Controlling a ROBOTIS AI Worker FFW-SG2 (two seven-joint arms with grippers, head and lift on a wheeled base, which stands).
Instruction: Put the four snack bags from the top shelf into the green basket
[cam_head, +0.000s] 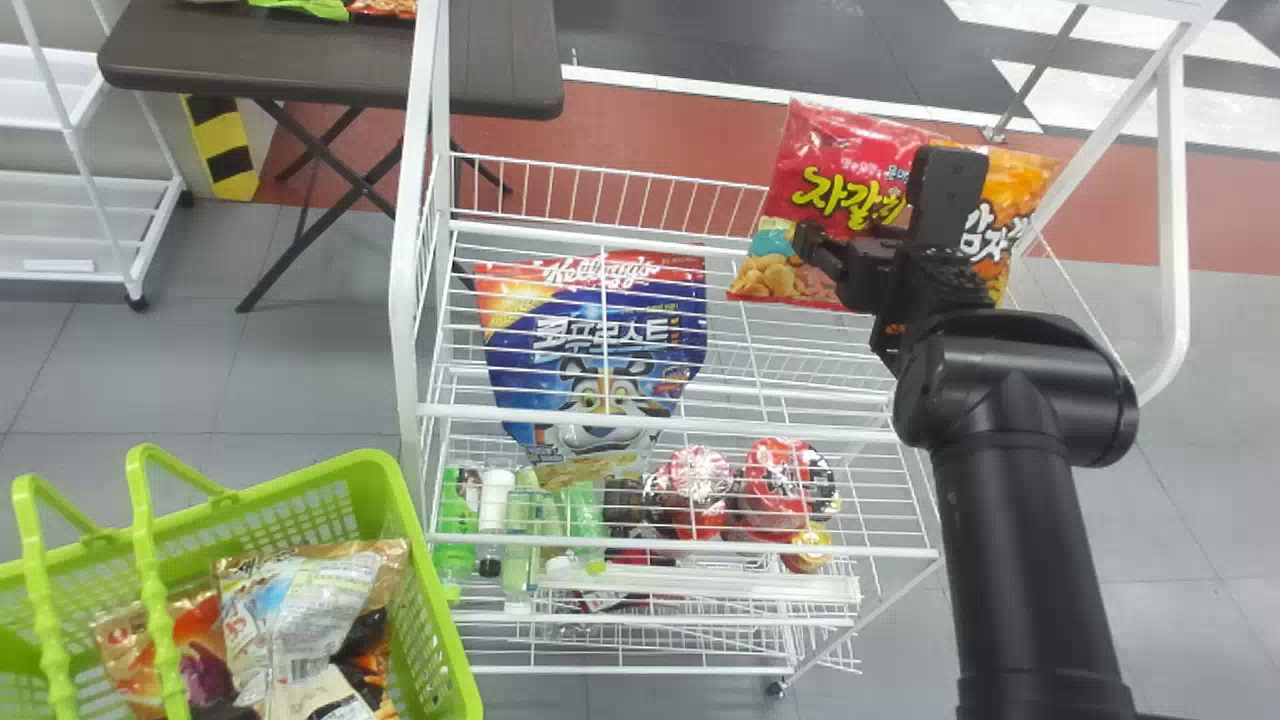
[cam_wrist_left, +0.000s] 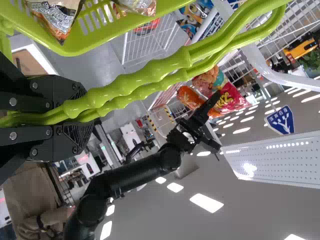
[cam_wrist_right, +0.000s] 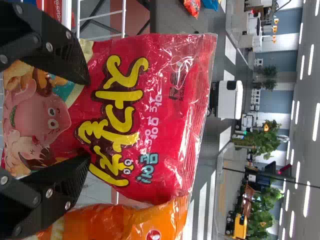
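Note:
My right gripper (cam_head: 878, 222) is at the rack's top shelf, in front of the red snack bag (cam_head: 850, 180). An orange snack bag (cam_head: 1005, 200) stands close beside the red one. In the right wrist view my right gripper (cam_wrist_right: 89, 119) is open, its two fingers apart over the red bag's (cam_wrist_right: 150, 120) face; the orange bag (cam_wrist_right: 125, 222) lies alongside. My left gripper (cam_wrist_left: 80, 116) is shut on the handles (cam_wrist_left: 145, 75) of the green basket (cam_wrist_left: 105, 37). In the head view the green basket (cam_head: 445, 620) holds gold-and-brown snack bags (cam_head: 300, 620).
A Kellogg's bag (cam_head: 600, 350) shows behind the white rack's wires (cam_head: 680, 420). Bottles (cam_head: 520, 540) and round red packs (cam_head: 785, 485) are lower in the rack. A dark folding table (cam_head: 330, 60) stands behind, at the left. The rack's upright (cam_head: 405, 250) rises between basket and right gripper.

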